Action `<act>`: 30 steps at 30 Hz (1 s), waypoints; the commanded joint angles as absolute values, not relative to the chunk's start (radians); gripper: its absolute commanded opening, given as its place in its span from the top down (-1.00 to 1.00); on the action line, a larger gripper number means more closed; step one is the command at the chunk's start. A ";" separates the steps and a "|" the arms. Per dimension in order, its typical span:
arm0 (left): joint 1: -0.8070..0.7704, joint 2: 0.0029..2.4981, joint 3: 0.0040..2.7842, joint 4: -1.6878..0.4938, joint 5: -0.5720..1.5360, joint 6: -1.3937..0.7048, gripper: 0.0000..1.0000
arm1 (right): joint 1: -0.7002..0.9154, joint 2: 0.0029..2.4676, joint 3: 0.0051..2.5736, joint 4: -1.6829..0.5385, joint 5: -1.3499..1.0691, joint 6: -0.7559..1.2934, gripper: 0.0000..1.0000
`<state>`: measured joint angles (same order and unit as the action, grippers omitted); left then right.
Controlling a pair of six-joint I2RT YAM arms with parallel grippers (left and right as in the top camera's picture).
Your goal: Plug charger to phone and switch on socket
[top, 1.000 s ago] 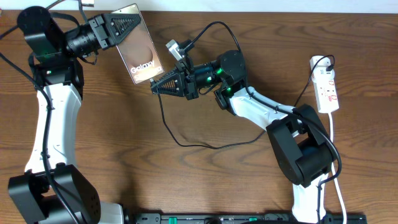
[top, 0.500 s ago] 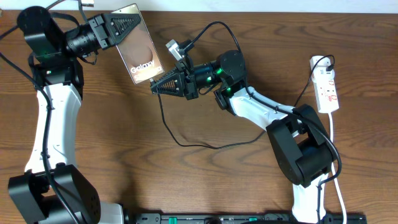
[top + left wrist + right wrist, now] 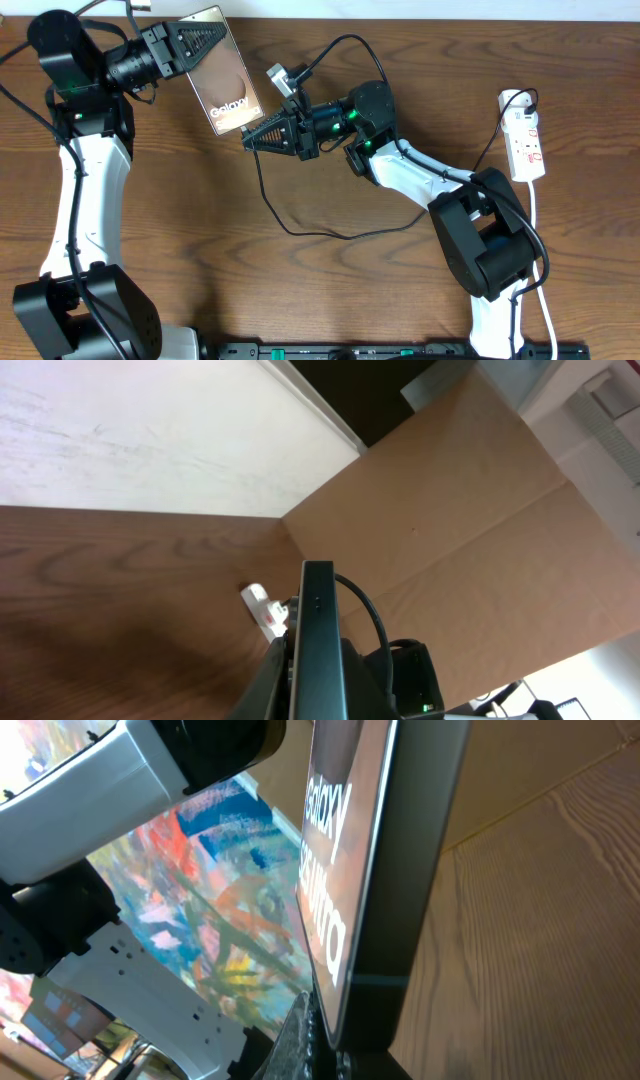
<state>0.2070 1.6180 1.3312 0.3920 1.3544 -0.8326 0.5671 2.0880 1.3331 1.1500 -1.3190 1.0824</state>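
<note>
The left gripper (image 3: 188, 45) clamps the phone (image 3: 228, 80) above the table (image 3: 180, 250), far left; the right gripper (image 3: 247, 139) pinches the charger (image 3: 290, 226) plug at the phone's lower edge. The socket (image 3: 526, 140) lies far right, well apart

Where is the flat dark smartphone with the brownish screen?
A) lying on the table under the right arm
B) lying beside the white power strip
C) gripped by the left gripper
C: the left gripper is clamped on the smartphone at its upper end.
</note>
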 commanded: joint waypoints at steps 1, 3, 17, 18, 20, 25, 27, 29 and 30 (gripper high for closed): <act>0.206 1.614 1.332 0.398 1.369 -0.843 0.85 | 0.564 2.082 1.356 1.155 -1.266 1.069 0.98; 0.206 1.614 1.332 0.398 1.370 -0.843 0.85 | 0.561 2.082 1.356 1.155 -1.266 1.069 0.98; 0.206 1.614 1.332 0.398 1.385 -0.812 0.85 | 0.555 2.082 1.356 1.156 -1.266 1.077 0.98; 0.206 1.614 1.332 0.398 1.385 -0.812 0.85 | 0.555 2.082 1.356 1.156 -1.266 1.077 0.98; 0.206 1.614 1.332 0.398 1.385 -0.812 0.85 | 0.555 2.082 1.356 1.156 -1.265 1.077 0.98; 0.206 1.614 1.332 0.398 1.396 -0.812 0.85 | 0.556 2.082 1.356 1.156 -1.254 1.084 0.98; 0.206 1.614 1.332 0.398 1.397 -0.812 0.85 | 0.556 2.082 1.356 1.156 -1.254 1.084 0.98; 0.206 1.614 1.332 0.398 1.400 -0.812 0.85 | 0.556 2.082 1.356 1.156 -1.251 1.085 0.98; 0.206 1.614 1.332 0.398 1.403 -0.811 0.85 | 0.556 2.082 1.356 1.156 -1.248 1.088 0.98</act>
<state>0.2073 1.6180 1.3312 0.3931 1.3556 -0.8291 0.5655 2.0880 1.3331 1.1496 -1.3159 1.0836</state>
